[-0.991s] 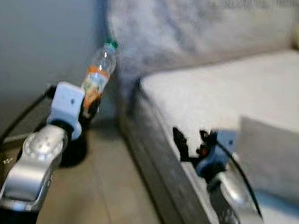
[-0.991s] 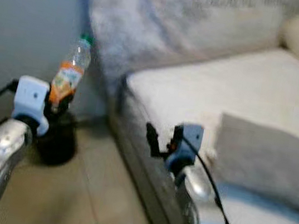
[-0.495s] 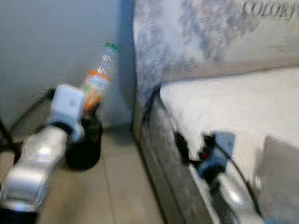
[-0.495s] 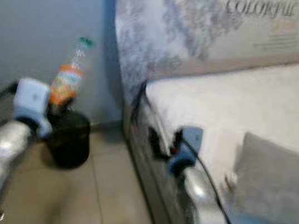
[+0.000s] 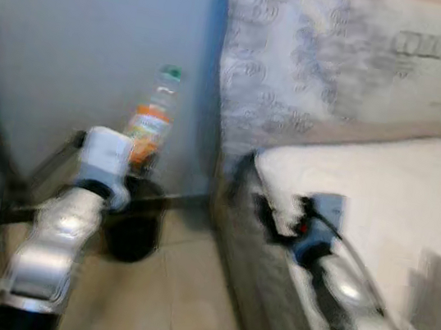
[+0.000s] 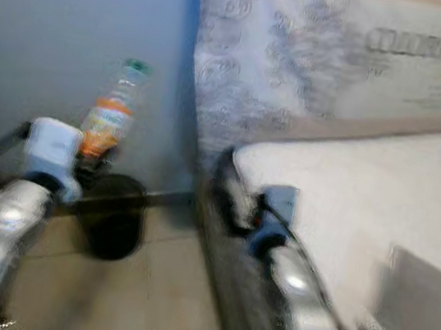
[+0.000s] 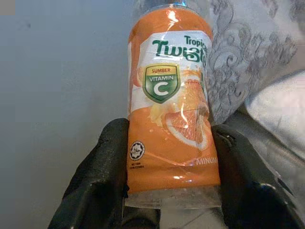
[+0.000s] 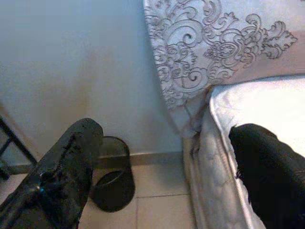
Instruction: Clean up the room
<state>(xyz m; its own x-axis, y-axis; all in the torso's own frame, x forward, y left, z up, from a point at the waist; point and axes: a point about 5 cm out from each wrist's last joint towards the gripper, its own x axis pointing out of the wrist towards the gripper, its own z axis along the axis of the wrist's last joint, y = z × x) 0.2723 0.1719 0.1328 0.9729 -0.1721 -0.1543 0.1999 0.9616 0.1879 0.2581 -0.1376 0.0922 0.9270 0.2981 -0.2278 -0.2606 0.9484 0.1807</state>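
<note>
Item: plastic drink bottle (image 7: 169, 105), orange label, seemingly empty, so judged light, thin-walled and crushable; pinched at its lower body by the left claw (image 7: 167, 183), held in the air short of the black bin (image 5: 135, 227) at the bed's (image 5: 365, 195) nine o'clock. Best hold: mid-label, moderate squeeze, since film is slick. Right claw (image 8: 167, 167) spread, holding nothing.

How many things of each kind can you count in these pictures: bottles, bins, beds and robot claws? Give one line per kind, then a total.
Bottles: 1, the orange drink bottle held in the left claw
Bins: 1, the black bin on the floor by the wall
Beds: 1, the bed
Claws: 2, left and right claw
Total: 5
</note>
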